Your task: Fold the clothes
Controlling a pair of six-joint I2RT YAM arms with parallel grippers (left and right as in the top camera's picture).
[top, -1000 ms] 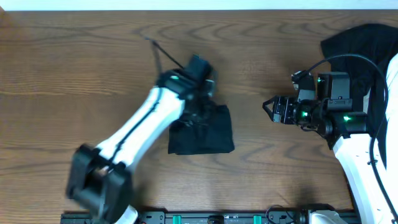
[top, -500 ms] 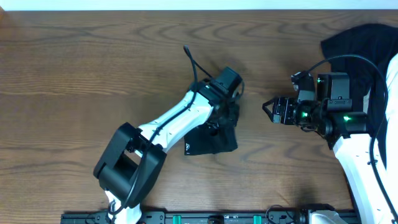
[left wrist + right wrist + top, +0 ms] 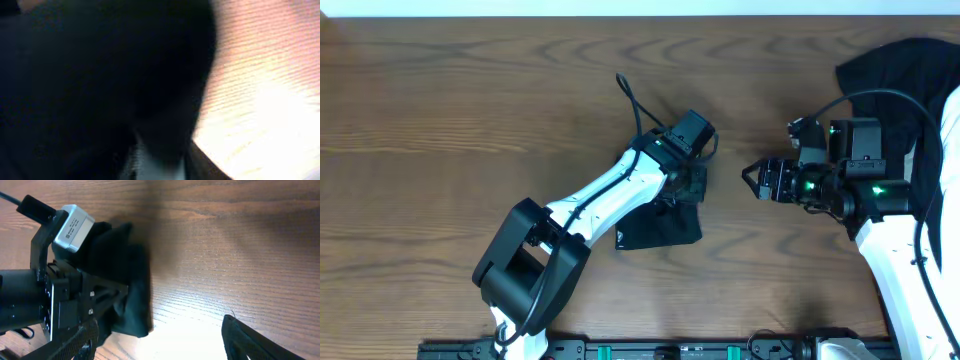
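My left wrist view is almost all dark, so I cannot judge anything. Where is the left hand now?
Observer: The left hand is down on the top edge of a folded black garment.
Operator: Is other fabric around?
Observer: Yes, a second black cloth lies at the far right of the overhead view.
Operator: And the right hand?
Observer: The right hand is open and empty, to the right of the garment and apart from it.
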